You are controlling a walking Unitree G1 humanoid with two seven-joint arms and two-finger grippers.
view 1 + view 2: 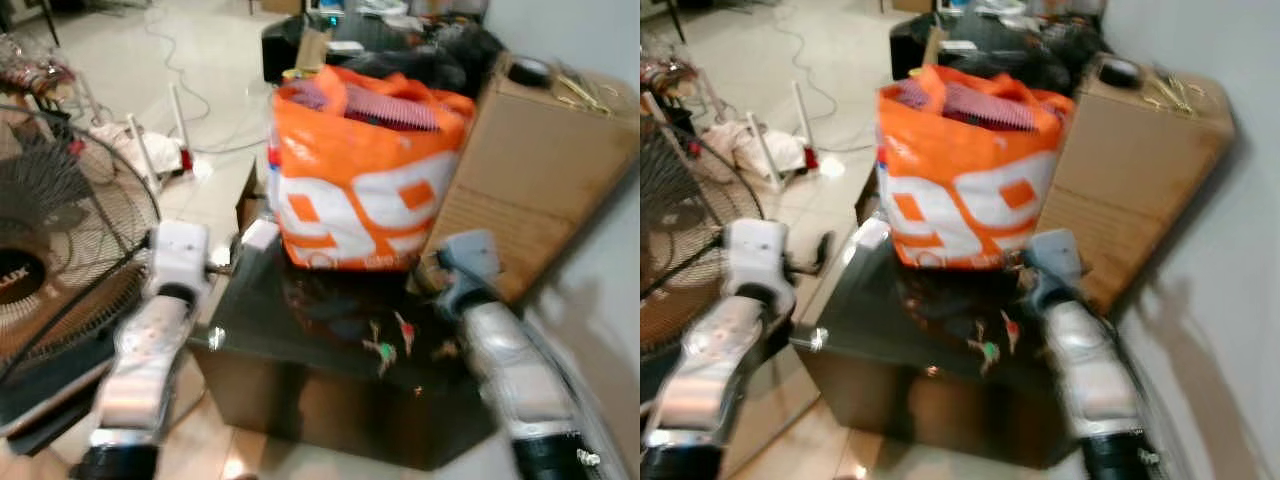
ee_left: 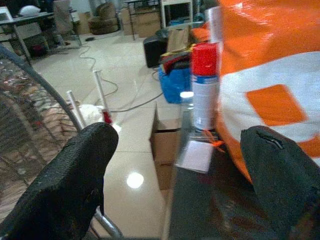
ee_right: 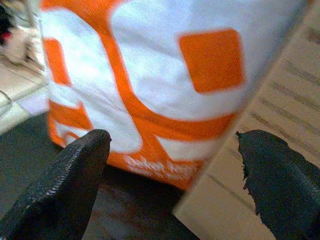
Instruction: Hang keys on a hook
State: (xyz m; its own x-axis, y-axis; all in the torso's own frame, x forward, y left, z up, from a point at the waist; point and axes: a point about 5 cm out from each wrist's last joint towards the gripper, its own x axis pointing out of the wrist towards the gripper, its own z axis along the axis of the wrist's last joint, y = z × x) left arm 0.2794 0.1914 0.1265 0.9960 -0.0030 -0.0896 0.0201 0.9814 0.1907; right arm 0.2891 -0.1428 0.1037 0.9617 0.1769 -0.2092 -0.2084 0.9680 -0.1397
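A dark glossy table [image 1: 300,340] is standing before the robot, its near edge and left corner showing bare. The keys [image 1: 385,345], with small green and red tags, are lying on the tabletop toward its right front, just inside the right arm. Behind them an orange and white bag [image 1: 365,175] is sitting upright on the table's far part, taking up most of the back. To the bag's right a large cardboard box [image 1: 530,180] is leaning close against it, and a pale wall [image 1: 1230,200] is closing off the right side.

The left gripper [image 2: 175,185] is hovering at the table's left edge with its fingers spread wide apart and nothing between them; beyond it a red-capped spray can [image 2: 205,85] is standing beside the bag, with a small white card [image 2: 197,156] lying at its foot. The right gripper [image 3: 175,185] is also gaping open and empty, pointing at the gap where the bag meets the box.

On the left a standing fan [image 1: 60,250] is crowding the left arm. Past it tiled floor [image 1: 215,60] is lying open, crossed by a cable [image 1: 180,60].
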